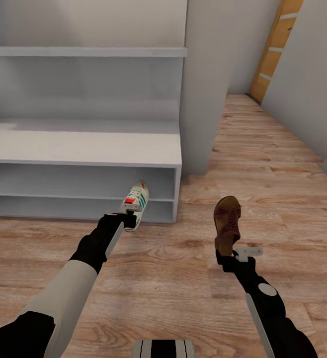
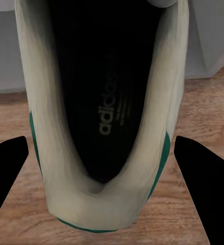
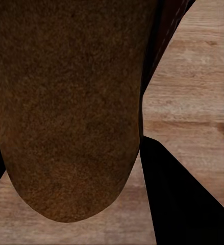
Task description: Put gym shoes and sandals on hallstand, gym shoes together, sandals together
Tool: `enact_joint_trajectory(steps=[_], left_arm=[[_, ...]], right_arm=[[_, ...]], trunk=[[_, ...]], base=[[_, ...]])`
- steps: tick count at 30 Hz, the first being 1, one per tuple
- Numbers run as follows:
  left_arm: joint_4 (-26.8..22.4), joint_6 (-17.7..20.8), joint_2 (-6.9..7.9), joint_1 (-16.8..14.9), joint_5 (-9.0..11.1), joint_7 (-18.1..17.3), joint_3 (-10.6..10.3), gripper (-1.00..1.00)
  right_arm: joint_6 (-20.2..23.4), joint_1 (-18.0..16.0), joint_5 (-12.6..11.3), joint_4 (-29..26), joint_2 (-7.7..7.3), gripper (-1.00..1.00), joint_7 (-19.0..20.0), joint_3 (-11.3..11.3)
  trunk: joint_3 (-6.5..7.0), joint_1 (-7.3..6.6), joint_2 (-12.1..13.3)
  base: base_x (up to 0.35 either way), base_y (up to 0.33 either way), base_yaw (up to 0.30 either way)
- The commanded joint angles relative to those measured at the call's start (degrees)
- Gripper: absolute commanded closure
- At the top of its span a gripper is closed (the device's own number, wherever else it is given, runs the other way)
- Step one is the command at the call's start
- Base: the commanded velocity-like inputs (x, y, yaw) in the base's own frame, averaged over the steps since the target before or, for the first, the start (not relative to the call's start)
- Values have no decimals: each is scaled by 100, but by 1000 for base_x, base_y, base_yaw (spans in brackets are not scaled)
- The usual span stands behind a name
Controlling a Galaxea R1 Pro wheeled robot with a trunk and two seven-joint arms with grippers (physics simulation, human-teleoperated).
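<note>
We hold one gym shoe [image 1: 136,200] in our left gripper [image 1: 128,217], the fingers pinching its heel end so the toe points away from them toward the hallstand [image 1: 84,149]; in the left wrist view the shoe [image 2: 104,112] fills the gap between the two dark fingers [image 2: 7,173], its open mouth facing the camera. The toe sits just before the front edge of the lower shelf level, near the rack's right end wall. In our right gripper [image 1: 228,252] we carry one sandal [image 1: 227,221], the fingers clamped on its heel end and the toe pointing away from them; the right wrist view shows its brown footbed [image 3: 66,107] pressed between the fingers [image 3: 178,194]. Beyond and beneath both sets of fingers lies bare corridor floor [image 1: 183,278], with open planks between the two arms and a free strip running on past the rack's right side toward a wooden door [image 1: 275,49].
</note>
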Motion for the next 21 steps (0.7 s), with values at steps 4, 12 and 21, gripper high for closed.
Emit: enact_joint_trajectory(steps=[4,12,21], left_arm=[[0,0,1,1,-1,-4,84,100],[0,0,1,3,-4,-4,214,100],[0,-10,1,10,-1,-4,222,100]], right_arm=[[0,0,-20,0,-28,100,-10,-10],[0,0,-19,0,-38,100,-10,-11],[0,0,-20,0,-39,100,-10,-11]], trunk=[[0,0,0],[0,0,0],[0,0,0]], base=[[5,-2,0],[204,0,0],[212,0,0]])
